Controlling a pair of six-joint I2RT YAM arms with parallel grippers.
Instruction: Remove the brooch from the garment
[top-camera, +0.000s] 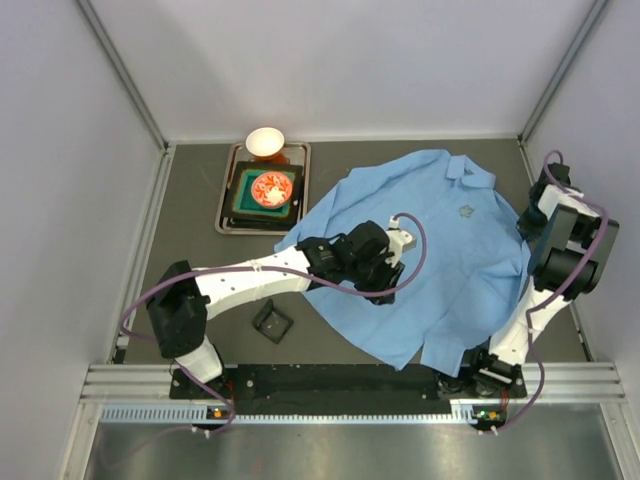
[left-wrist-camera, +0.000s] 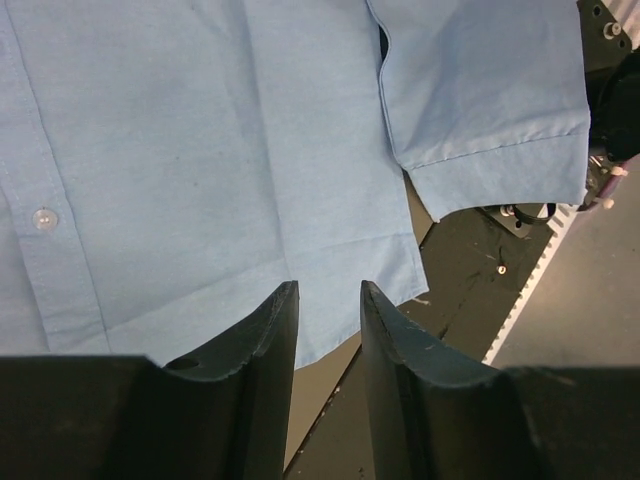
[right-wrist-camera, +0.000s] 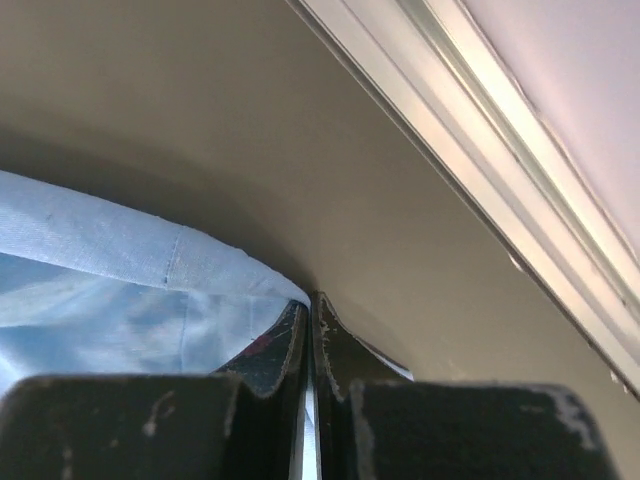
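Note:
The garment, a light blue collared shirt (top-camera: 430, 260), lies spread on the dark table. The brooch (top-camera: 466, 210) is a tiny dull metallic spot on the chest below the collar; neither wrist view shows it. My left gripper (top-camera: 383, 280) hovers over the shirt's lower middle, well left of and nearer than the brooch. In the left wrist view it (left-wrist-camera: 329, 290) is open and empty above the shirt's hem (left-wrist-camera: 330, 250). My right gripper (top-camera: 527, 222) is at the shirt's right edge. In the right wrist view it (right-wrist-camera: 312, 300) is shut on a fold of shirt fabric (right-wrist-camera: 120, 250).
A metal tray (top-camera: 228, 215) at the back left holds a green block with a red-orange piece; a white bowl (top-camera: 265, 141) sits at its far end. A small dark square box (top-camera: 271, 322) lies near the front. Enclosure walls stand close on the right.

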